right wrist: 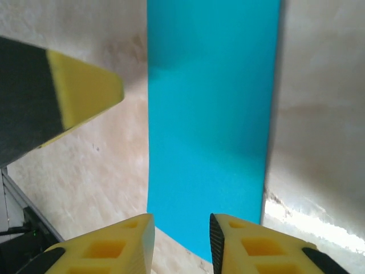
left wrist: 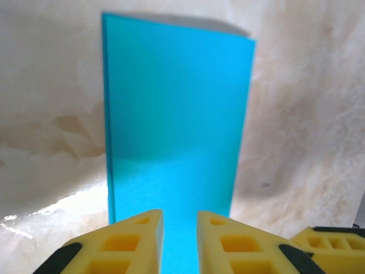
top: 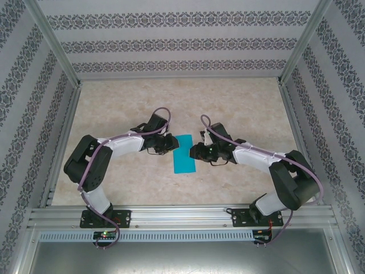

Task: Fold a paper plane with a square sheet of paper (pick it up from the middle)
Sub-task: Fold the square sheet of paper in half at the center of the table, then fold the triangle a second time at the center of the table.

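The square sheet of paper point(top: 183, 154) lies flat on the table, folded in half into a teal-blue upright rectangle between my two grippers. My left gripper point(top: 170, 143) hovers at its left edge. In the left wrist view its yellow jaws point(left wrist: 180, 221) stand a narrow gap apart over the paper point(left wrist: 177, 114), gripping nothing. My right gripper point(top: 197, 150) sits at the paper's right edge. Its jaws point(right wrist: 181, 225) stand open over the near corner of the paper point(right wrist: 211, 114), also empty. A left fingertip point(right wrist: 85, 94) shows in the right wrist view.
The beige marbled table point(top: 171, 97) is walled by patterned panels on three sides, with metal posts at the corners. An aluminium rail point(top: 182, 216) carrying both arm bases runs along the near edge.
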